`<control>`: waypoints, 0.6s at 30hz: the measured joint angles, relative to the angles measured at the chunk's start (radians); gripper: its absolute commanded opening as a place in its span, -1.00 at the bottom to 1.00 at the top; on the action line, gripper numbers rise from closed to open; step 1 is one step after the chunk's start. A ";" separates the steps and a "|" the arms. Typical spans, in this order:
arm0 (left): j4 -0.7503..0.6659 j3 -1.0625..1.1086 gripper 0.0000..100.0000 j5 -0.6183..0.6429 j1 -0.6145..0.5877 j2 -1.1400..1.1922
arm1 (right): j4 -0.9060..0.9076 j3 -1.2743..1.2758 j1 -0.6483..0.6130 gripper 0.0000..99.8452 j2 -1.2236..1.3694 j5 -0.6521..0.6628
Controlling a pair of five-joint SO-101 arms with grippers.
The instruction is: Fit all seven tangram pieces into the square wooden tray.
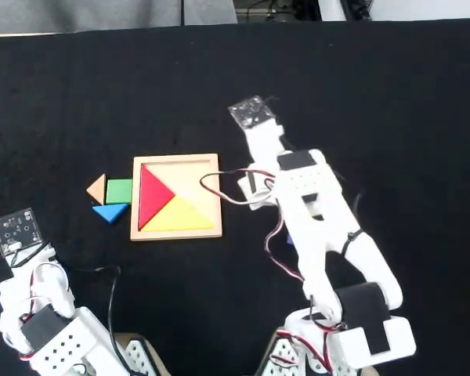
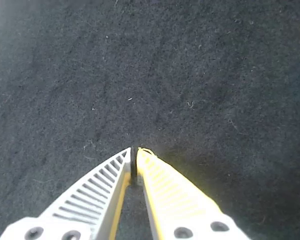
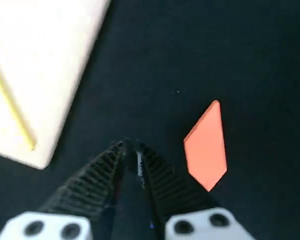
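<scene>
Triangles (image 1: 153,196), red and yellow, in wooden tray (image 1: 176,158)

Red triangle (image 1: 152,196) and yellow triangle (image 1: 180,215) flat in wooden tray (image 1: 176,234)

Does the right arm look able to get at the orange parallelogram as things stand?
Probably yes. The orange parallelogram lies flat on the black cloth just beside the right gripper, which is shut, and apart from the tray. Nothing lies between them.

Tips of the right gripper (image 3: 131,145) pressed together over black table (image 3: 190,50), orange parallelogram piece (image 3: 206,147) just beside them, wooden tray (image 3: 50,75) corner near.
</scene>
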 measured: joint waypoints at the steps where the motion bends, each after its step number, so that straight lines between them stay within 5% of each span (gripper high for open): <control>1: 0.000 0.000 -0.94 0.000 0.000 0.000 | -0.023 0.009 0.012 -0.98 0.000 -0.003; 9: 0.000 0.000 -0.94 0.000 0.000 0.000 | -0.075 0.017 0.107 -0.95 0.000 0.000; 13: 0.000 0.000 -0.94 0.000 0.000 0.000 | -0.017 0.008 0.147 -0.66 0.000 0.120; 18: 0.000 0.000 -0.94 -0.002 0.000 0.000 | 0.097 -0.028 0.180 -0.66 0.000 0.204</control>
